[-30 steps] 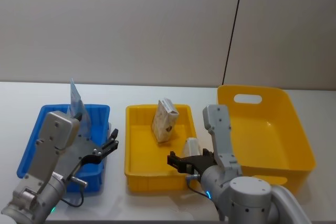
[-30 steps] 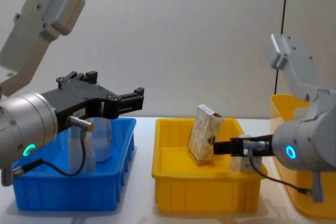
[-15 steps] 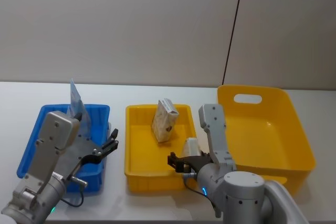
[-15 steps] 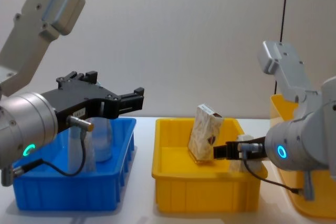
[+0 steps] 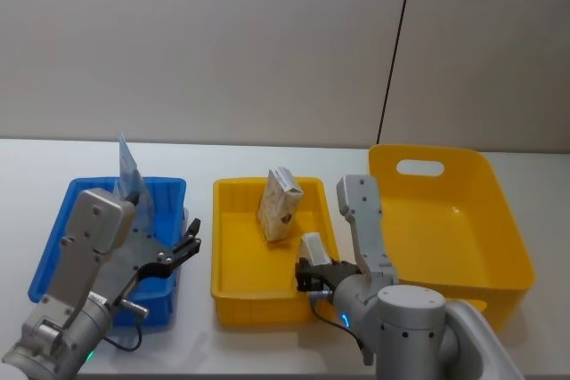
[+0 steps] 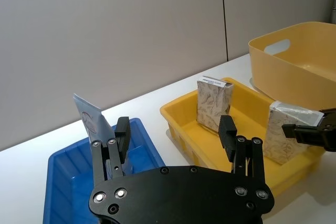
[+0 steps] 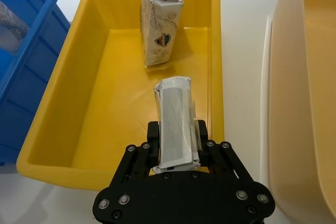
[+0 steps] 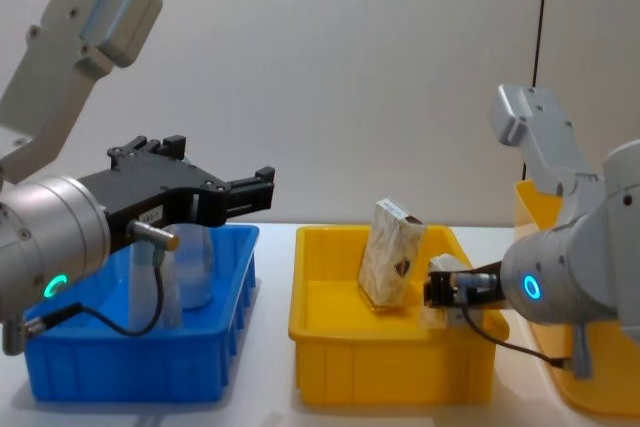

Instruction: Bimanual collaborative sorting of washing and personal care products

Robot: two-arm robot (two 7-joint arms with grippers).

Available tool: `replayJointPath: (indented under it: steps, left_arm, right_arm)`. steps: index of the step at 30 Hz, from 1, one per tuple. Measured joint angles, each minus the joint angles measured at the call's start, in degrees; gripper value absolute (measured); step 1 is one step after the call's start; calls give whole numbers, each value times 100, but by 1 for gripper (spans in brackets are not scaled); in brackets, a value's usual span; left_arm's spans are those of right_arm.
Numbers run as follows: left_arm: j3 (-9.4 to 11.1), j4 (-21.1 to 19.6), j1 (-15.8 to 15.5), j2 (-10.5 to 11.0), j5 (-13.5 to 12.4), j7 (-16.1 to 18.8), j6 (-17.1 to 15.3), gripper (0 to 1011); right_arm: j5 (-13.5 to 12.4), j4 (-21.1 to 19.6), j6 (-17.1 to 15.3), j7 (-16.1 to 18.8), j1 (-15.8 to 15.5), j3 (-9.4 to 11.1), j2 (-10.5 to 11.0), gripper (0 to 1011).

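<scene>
Right hand (image 7: 177,129) is clamped on the small whitish carton (image 7: 175,103). Over the last second it's slid that carton off the right wall of the yellow tray (image 7: 110,114), closer to the beige patterned carton (image 7: 160,30) standing in there. Looks like it's picking it up, though I can't tell if it's still touching the floor. Left hand (image 8: 262,190) hasn't budged, open over the blue bin (image 8: 130,367).

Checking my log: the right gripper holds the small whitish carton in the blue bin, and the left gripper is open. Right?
No: the right gripper holds the small whitish carton in the yellow tray instead, as the right wrist view shows. The left gripper is open.
</scene>
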State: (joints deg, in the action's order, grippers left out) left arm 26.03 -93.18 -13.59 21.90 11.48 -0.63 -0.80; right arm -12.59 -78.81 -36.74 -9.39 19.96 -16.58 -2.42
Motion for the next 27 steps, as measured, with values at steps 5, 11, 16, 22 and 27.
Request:
replayJointPath:
  steps: [5, 11, 16, 22, 27]
  left_arm:
    - [0, 0, 0, 0, 0, 0, 0, 1002]
    - [0, 0, 0, 0, 0, 0, 0, 1001]
    - [0, 0, 0, 0, 0, 0, 0, 1001]
    - [0, 0, 0, 0, 0, 0, 0, 1001]
    - [0, 0, 0, 0, 0, 0, 0, 1001]
  right_arm:
    - [-3, 59, -8, 23, 37, 34, -31, 362]
    - [14, 98, 15, 49, 61, 46, -44, 362]
    - [66, 105, 137, 94, 62, 28, -29, 360]
    - [135, 87, 383, 181, 47, -21, 19, 356]
    - [212, 46, 708, 298, 27, -78, 82, 350]
